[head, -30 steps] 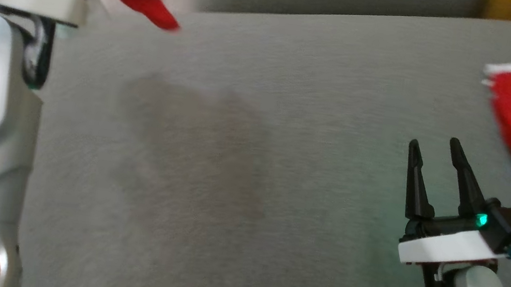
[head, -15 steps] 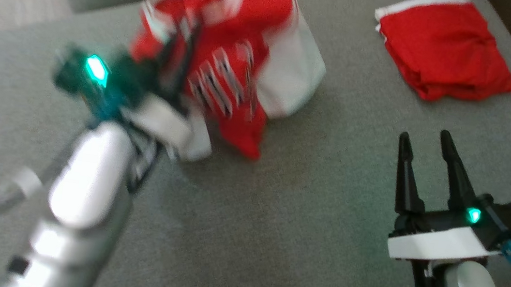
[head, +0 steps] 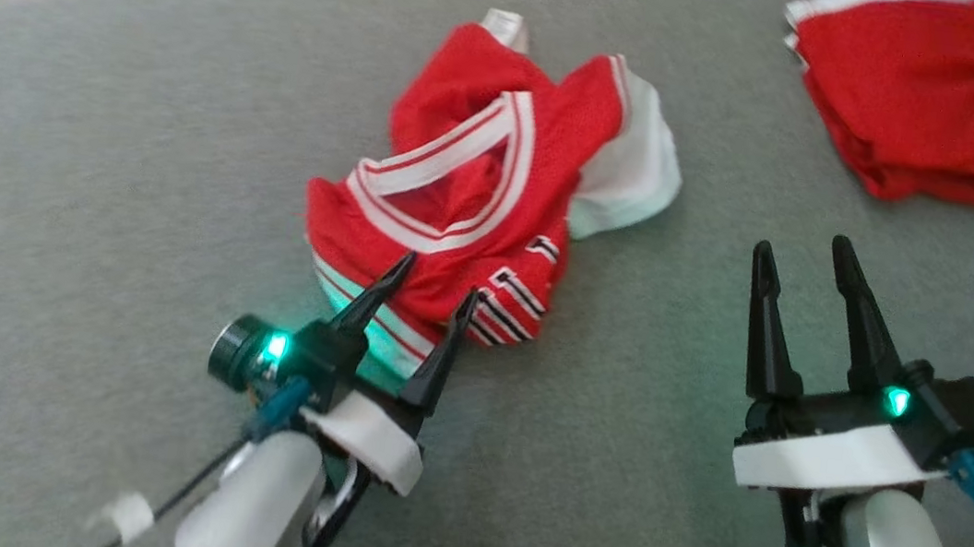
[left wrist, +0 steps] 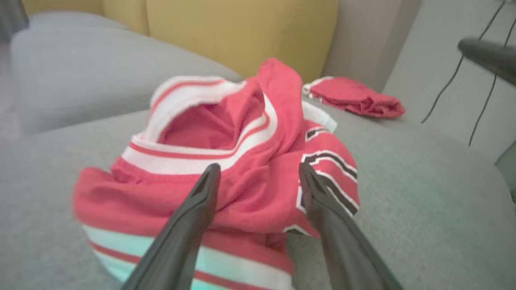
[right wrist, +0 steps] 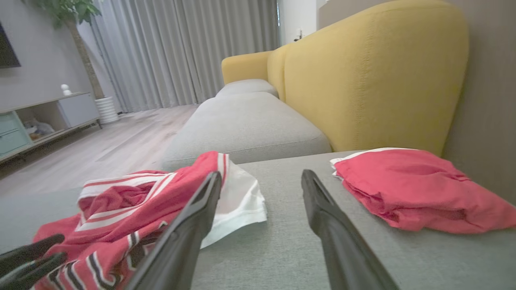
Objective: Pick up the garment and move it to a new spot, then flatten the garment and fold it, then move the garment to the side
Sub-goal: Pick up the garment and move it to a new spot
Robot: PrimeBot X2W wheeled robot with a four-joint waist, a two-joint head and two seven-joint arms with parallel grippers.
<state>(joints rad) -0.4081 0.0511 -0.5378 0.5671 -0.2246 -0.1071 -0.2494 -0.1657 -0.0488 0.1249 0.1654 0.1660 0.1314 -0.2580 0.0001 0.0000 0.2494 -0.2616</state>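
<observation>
Red jersey (head: 470, 188) lies crumpled mid grey sofa cushion (head: 91, 169), collar up. Flattening looks next.

Left gripper (head: 440, 277) spread over near striped hem, pinching nothing. Right gripper (head: 804, 245) spread above bare cushion, apart from cloth.

Do well: pinch single layer at opposite edges, draw outward, stay low.

Hard to tell — hem corners and armholes buried in folds; fingertip contact with cloth unclear. Folded red garment (head: 921, 104) far right, at frame edge.

Garment (head: 463, 168) crumpled on grey cushion (head: 91, 169) — left gripper (head: 437, 279), splayed, at its near edge; right gripper (head: 803, 247) apart.
</observation>
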